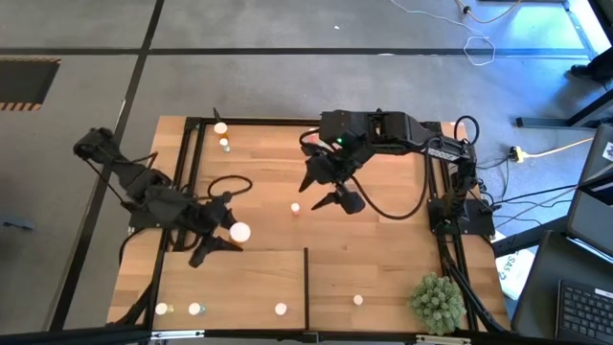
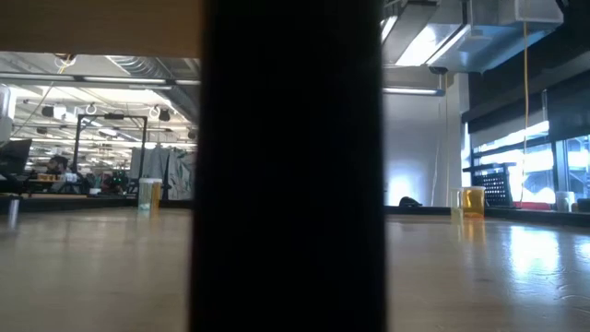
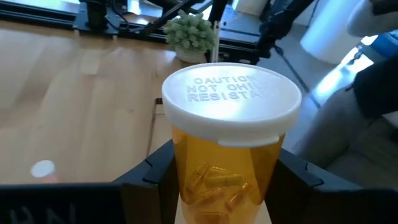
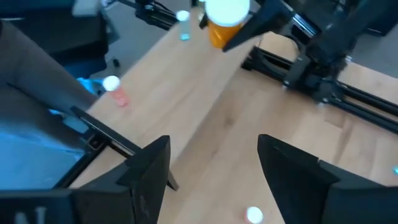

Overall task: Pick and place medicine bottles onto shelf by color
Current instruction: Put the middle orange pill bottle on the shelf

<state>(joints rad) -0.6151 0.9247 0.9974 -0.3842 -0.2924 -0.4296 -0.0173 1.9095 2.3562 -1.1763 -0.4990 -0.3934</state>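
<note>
High view. Desk (image 1: 383, 249): planked wood, dark frame along its edges. Shelf (image 1: 239, 283): paler board at the near edge, with a thin dark divider (image 1: 306, 278) standing upright across it. Left end effector (image 1: 222, 238): over the desk just beyond the shelf's far edge, closed around a wide orange bottle (image 1: 238, 231) whose white cap faces up. Right end effector (image 1: 330, 187): near the desk's middle, fingers spread wide, nothing between them. Small bottle (image 1: 296, 207): alone on the desk, just beside the right end effector. Two bottles (image 1: 221, 128) at the far left corner, close together. On the shelf: two bottles (image 1: 194, 309) near the left end, one (image 1: 281, 309) just left of the divider. On the desk right of it: one bottle. Spiky green plant ball (image 1: 439, 300): near right corner of the desk.

Low view. A broad dark upright fills the centre of the picture. One bottle (image 2: 147, 193) stands on the wood to its left, an orange bottle (image 2: 471, 199) to its right. Neither end effector shows.

Left wrist view. Wide orange bottle (image 3: 227, 155) upright between the two dark fingers (image 3: 149, 177), capsules visible inside, raised lettering on the cap. Plant ball (image 3: 191, 34) beyond; a small bottle (image 3: 42, 169) on the wood off to one side.

Right wrist view. Fingers (image 4: 146, 171) well apart over bare wood. One white cap (image 4: 254, 214) lies near them. The left arm's orange bottle (image 4: 224, 22) shows farther off, with a small reddish bottle (image 4: 113, 87) and another small bottle (image 4: 183, 17).
</note>
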